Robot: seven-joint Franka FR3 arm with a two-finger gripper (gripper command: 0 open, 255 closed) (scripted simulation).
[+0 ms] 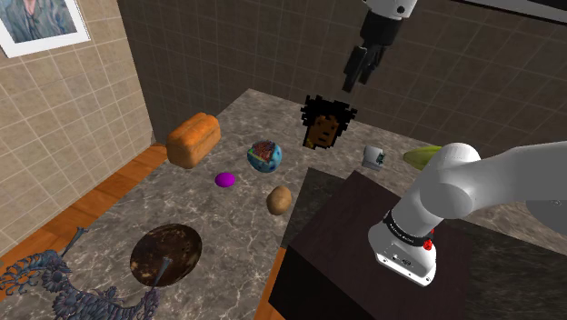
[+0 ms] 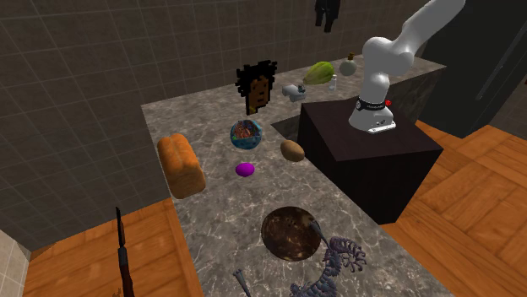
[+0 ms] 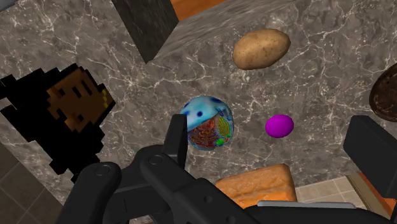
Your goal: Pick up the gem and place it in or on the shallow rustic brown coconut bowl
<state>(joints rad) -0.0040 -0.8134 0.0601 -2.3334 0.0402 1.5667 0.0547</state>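
Note:
The gem (image 1: 225, 179) is a small purple oval lying on the marble counter (image 1: 227, 227) between a bread loaf and a potato; it also appears in the second exterior view (image 2: 245, 170) and the wrist view (image 3: 279, 125). The brown coconut bowl (image 1: 166, 255) (image 2: 292, 232) sits nearer the counter's front end, and its rim shows past the right finger (image 3: 386, 95). My gripper (image 1: 361, 68) (image 2: 327, 13) hangs high above the counter's far end. It is open (image 3: 273, 130), with nothing between the fingers, and the gem lies far below the gap.
Near the gem are a bread loaf (image 1: 193, 138), a blue patterned ball (image 1: 264, 155) and a potato (image 1: 279, 199). A pixelated head (image 1: 325, 122), a mug (image 1: 373, 156) and a green object (image 1: 420, 155) stand farther back. A purple skeleton-like figure (image 1: 54, 282) lies beside the bowl. The dark stand (image 1: 363, 245) borders the counter.

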